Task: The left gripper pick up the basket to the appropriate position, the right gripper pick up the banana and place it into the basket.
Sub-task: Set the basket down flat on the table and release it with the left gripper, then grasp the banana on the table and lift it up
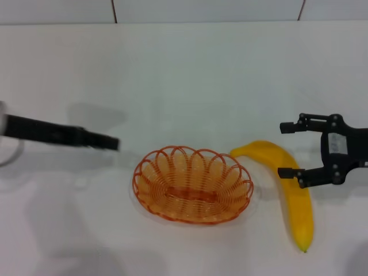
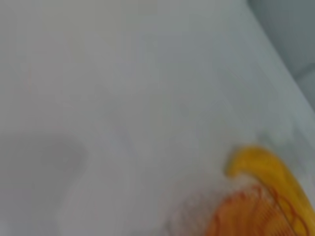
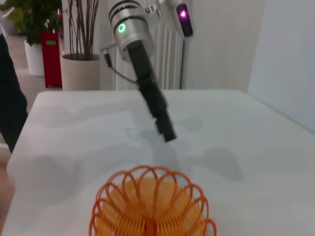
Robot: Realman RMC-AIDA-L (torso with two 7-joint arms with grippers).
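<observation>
Lying near front edge: banana (image 1: 290, 190), just beside basket (image 1: 193, 184)
Right gripper (image 1: 290, 150): fingers spread, straddling the banana's upper curve
Left gripper (image 1: 106, 141): apart from basket; finger state cannot be told
Tabletop (image 1: 184, 75): white
Room: potted plants (image 3: 78, 44), radiator

No readable text or labels

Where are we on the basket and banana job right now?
Not done yet: the basket sits mid-table, empty, and the left gripper is off to its left, clear of it. In hand: the right gripper is open, its lower finger at the banana, nothing gripped or lifted. Left: grasping the banana, which lies on the table just right of the basket, and setting it inside.
</observation>
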